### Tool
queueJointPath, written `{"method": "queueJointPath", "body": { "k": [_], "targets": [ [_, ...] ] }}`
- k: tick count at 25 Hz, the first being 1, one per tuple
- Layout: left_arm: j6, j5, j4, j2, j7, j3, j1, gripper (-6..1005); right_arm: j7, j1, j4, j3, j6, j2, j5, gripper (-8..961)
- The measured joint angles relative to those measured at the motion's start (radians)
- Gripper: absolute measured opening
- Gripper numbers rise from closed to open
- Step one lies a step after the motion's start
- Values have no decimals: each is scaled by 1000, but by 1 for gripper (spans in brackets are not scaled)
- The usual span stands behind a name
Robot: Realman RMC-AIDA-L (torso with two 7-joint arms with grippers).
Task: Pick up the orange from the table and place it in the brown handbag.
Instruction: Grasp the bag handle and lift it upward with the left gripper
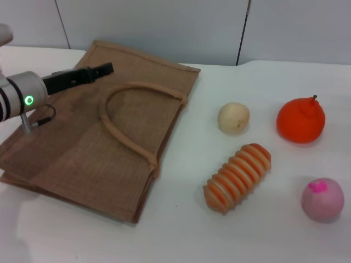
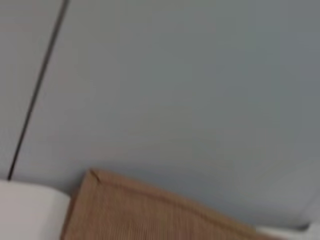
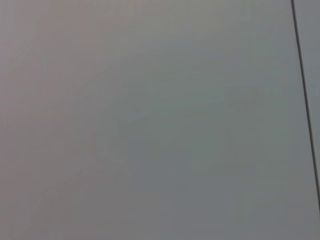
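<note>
The orange [image 1: 300,120] is bright orange-red with a small dark stem nub. It sits on the white table at the far right in the head view. The brown handbag [image 1: 82,148] lies flat on the left of the table, with a rounded handle [image 1: 129,112] looped on top of it. My left gripper [image 1: 104,70] hovers over the bag's far left part and points toward its far edge, well away from the orange. The left wrist view shows only a corner of the bag [image 2: 150,215] against the grey wall. My right gripper is out of view.
A small beige ball [image 1: 233,117] sits between the bag and the orange. A ribbed orange-and-cream striped oblong [image 1: 238,177] lies in front of it. A pink ball [image 1: 322,199] is at the front right. A grey panelled wall [image 1: 219,27] stands behind the table.
</note>
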Motion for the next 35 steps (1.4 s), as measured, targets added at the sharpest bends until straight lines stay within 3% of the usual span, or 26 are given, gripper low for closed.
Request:
{"method": "queueJointPath", "body": {
  "k": [5, 10, 35],
  "targets": [
    [2, 275, 40, 2, -233, 0, -50, 759, 0, 3, 0, 0, 1, 0, 0, 891],
    [-2, 425, 73, 0, -366, 0, -77, 758, 0, 5, 0, 0, 9, 0, 0, 891],
    [-89, 629, 86, 6, -487, 0, -128, 716, 0, 9, 1, 0, 21, -2, 0, 892]
  ]
}}
